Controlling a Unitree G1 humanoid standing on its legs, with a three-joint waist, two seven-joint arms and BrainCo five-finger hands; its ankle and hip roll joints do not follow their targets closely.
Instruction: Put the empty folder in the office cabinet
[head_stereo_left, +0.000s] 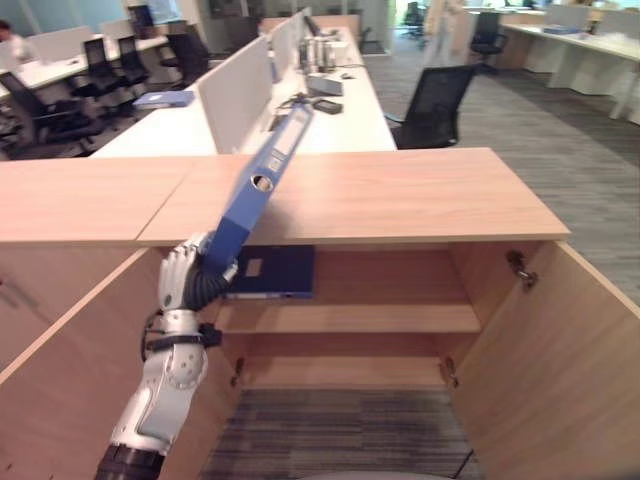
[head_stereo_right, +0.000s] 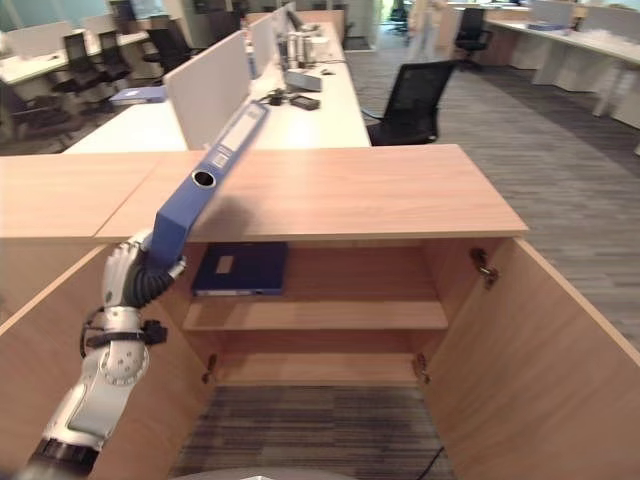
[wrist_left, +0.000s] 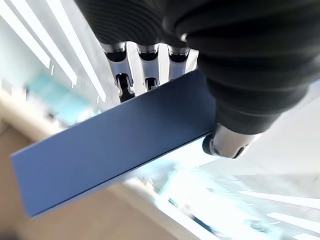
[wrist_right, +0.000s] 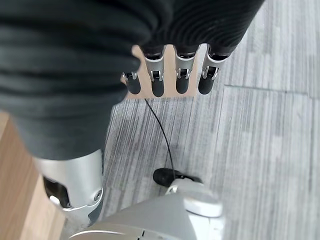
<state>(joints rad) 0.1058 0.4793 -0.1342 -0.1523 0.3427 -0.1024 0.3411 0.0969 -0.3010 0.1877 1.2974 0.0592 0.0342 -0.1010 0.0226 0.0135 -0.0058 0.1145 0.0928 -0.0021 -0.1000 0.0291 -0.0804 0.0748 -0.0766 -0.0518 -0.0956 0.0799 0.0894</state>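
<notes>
Folder (head_stereo_left: 262, 170), blue and with a ring hole on its spine, is clamped at its lower end in the left hand (head_stereo_left: 183, 272), whose fingers (wrist_left: 146, 67) and thumb curl around it. From the hand it rises tilted up and away, above the cabinet top (head_stereo_left: 400, 195). Just beyond the hand, inside the open office cabinet (head_stereo_left: 350, 320), a second blue folder (head_stereo_left: 272, 271) lies flat on the upper shelf. The cabinet doors stand open, the left one right beside the hand. The right hand (wrist_right: 175, 70) hangs over the grey carpet (wrist_right: 260, 150), its fingers relaxed and holding nothing. Past the cabinet stand white desks (head_stereo_left: 330, 110) and a black chair (head_stereo_left: 435, 100).
</notes>
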